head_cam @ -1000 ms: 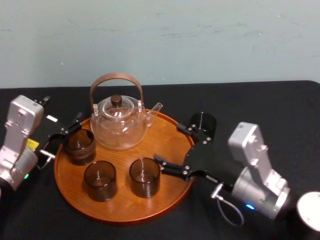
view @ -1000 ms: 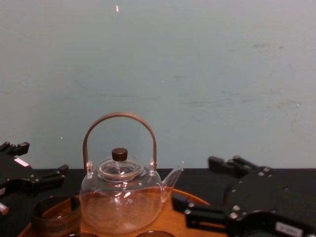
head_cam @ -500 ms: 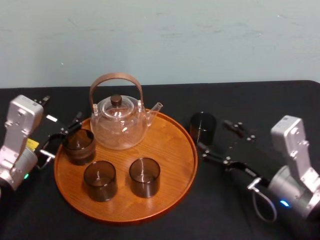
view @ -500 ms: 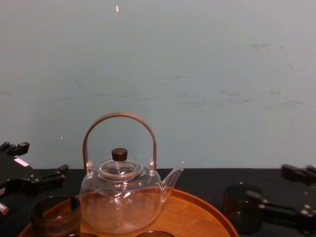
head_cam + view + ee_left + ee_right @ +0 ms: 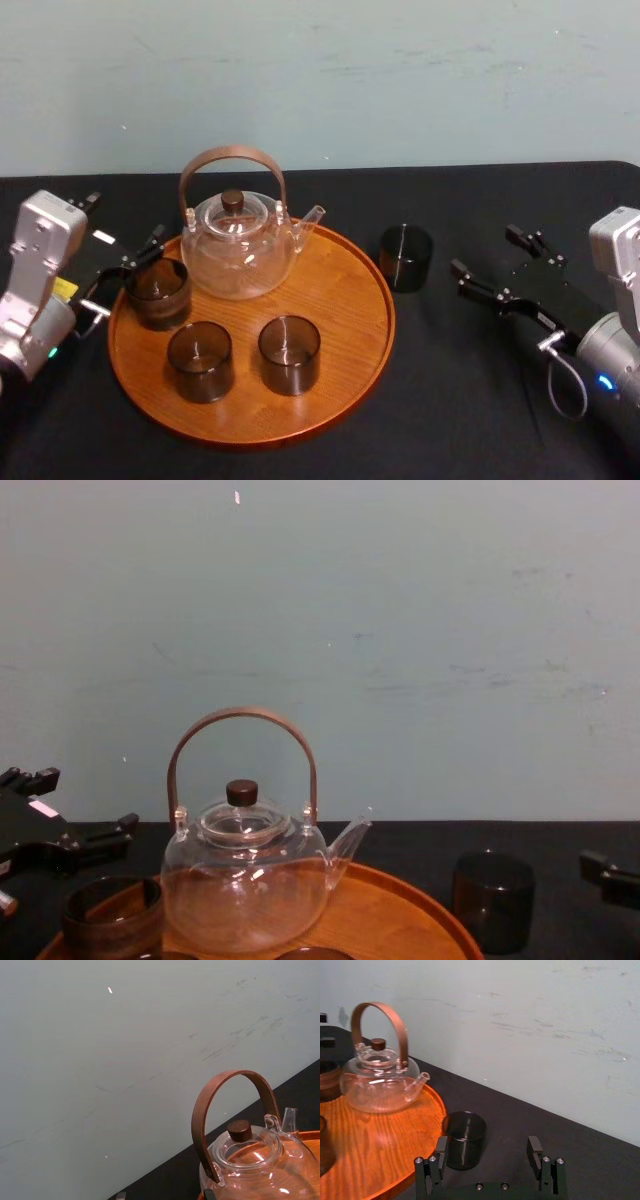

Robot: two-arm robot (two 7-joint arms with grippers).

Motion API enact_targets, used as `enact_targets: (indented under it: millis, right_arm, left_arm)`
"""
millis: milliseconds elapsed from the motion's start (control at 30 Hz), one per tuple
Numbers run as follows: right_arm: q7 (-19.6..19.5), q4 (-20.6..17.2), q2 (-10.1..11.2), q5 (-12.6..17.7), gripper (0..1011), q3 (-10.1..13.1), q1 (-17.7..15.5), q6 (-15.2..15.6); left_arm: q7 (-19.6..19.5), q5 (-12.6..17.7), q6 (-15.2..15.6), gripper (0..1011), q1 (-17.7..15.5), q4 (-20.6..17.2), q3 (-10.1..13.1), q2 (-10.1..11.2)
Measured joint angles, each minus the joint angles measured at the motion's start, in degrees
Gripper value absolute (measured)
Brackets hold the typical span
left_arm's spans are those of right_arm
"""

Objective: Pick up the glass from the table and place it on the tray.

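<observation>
A dark smoked glass (image 5: 405, 257) stands upright on the black table (image 5: 470, 400), just off the right rim of the round wooden tray (image 5: 345, 300). My right gripper (image 5: 487, 252) is open, to the right of the glass and apart from it. The right wrist view shows the glass (image 5: 464, 1139) ahead of the left finger, with the gripper (image 5: 487, 1152) holding nothing. My left gripper (image 5: 122, 220) is open at the tray's left edge, beside a dark glass (image 5: 157, 290) that stands on the tray.
A clear glass teapot (image 5: 238, 245) with a brown arched handle sits at the back of the tray. Two more dark glasses (image 5: 200, 360) (image 5: 289, 353) stand at the tray's front. A pale wall runs behind the table.
My right gripper has drawn back to the right, from over the tray's right rim to the table beyond the glass. The glass and the left arm have stayed put.
</observation>
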Motion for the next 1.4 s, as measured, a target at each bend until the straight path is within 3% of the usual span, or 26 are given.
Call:
enact_targets:
  millis: [300,667,1400]
  right_arm:
    - [1.88,4.33,-1.12,0.4,1002,-0.21,3.47,0.26]
    - [4.68,9.82,-2.01,0.54,1002,-3.26,8.45,0.63]
    - [5.82,13.26,-2.41,-0.72,1002,-6.55,11.97,0.67]
  left_arm:
    - [0.0,0.0,0.0,1002,0.0,0.0,0.0,0.0]
    - [0.0,0.0,0.0,1001,0.0,0.0,0.0,0.0]
    - [0.0,0.0,0.0,1001,0.0,0.0,0.0,0.0]
